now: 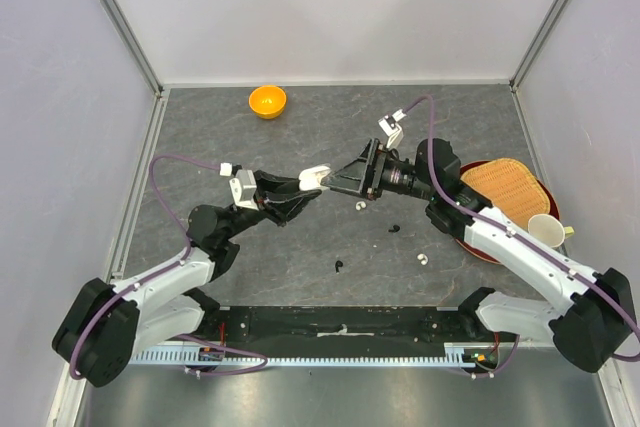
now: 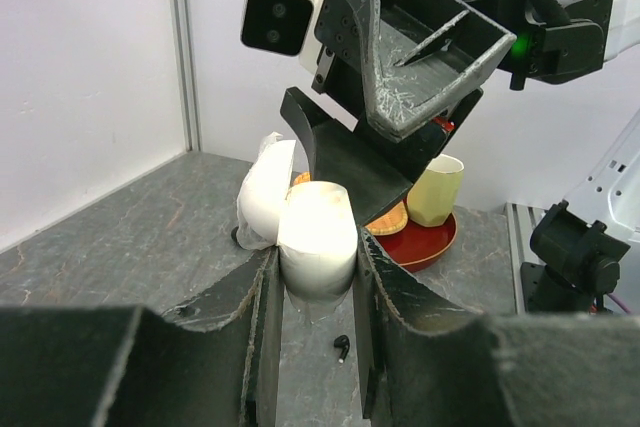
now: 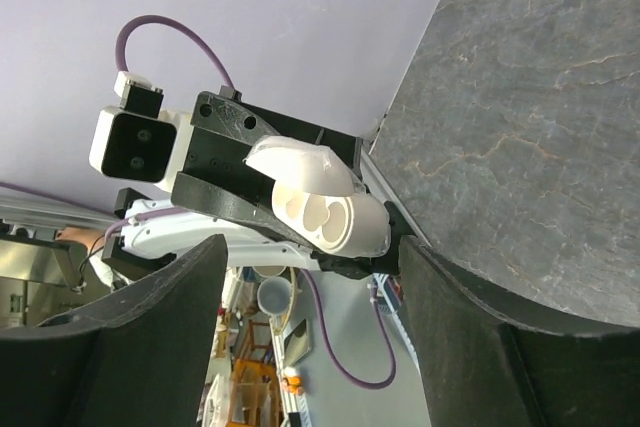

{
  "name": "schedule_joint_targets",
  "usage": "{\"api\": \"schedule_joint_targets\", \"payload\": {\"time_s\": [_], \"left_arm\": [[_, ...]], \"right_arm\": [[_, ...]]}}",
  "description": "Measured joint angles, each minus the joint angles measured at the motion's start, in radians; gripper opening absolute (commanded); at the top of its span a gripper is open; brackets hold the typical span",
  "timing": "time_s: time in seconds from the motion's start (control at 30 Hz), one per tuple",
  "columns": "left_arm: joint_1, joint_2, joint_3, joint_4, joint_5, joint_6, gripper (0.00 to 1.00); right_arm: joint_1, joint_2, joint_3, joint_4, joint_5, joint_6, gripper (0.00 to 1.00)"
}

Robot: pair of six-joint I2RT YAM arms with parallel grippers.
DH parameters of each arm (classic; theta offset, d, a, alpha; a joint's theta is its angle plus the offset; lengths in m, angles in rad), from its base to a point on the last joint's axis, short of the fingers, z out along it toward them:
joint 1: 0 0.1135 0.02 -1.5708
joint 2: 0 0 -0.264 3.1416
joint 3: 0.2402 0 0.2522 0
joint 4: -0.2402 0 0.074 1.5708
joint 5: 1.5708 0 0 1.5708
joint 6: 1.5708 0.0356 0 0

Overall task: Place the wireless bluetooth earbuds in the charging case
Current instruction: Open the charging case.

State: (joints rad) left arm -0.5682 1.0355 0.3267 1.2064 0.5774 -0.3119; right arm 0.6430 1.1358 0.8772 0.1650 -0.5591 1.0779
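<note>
My left gripper [image 1: 318, 180] is shut on a white charging case [image 2: 316, 232], held above the table with its lid [image 3: 298, 163] flipped open. Both sockets [image 3: 322, 213] of the case are empty. My right gripper [image 1: 338, 179] faces the case's open mouth at close range, open, with nothing between its fingers [image 3: 160, 327]. Four loose earbuds lie on the table below: a white one [image 1: 361, 206], a black one [image 1: 394, 228], another white one [image 1: 424, 258] and another black one [image 1: 339, 267]. One black earbud [image 2: 342, 347] shows between the left fingers.
An orange bowl [image 1: 267, 101] stands at the back left. A red tray [image 1: 478, 247] at the right carries a woven mat [image 1: 503, 185] and a pale cup [image 1: 545, 230]. White walls enclose the table on three sides.
</note>
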Motion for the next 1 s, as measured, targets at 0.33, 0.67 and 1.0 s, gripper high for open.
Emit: {"api": "schedule_joint_targets", "payload": {"time_s": [0.33,0.67,1.0], "left_arm": [[-0.001,0.022,0.019,0.002,0.002,0.0,0.02],[-0.001,0.025,0.021,0.005,0.008,0.0,0.02],[-0.001,0.027,0.026,0.014,0.005,-0.001,0.02]], "right_arm": [[0.0,0.068,-0.034,0.122,-0.044,0.091,0.58],[0.0,0.09,-0.067,0.214,-0.051,0.155,0.35],[-0.008,0.091,-0.069,0.239,-0.062,0.175,0.17]]}}
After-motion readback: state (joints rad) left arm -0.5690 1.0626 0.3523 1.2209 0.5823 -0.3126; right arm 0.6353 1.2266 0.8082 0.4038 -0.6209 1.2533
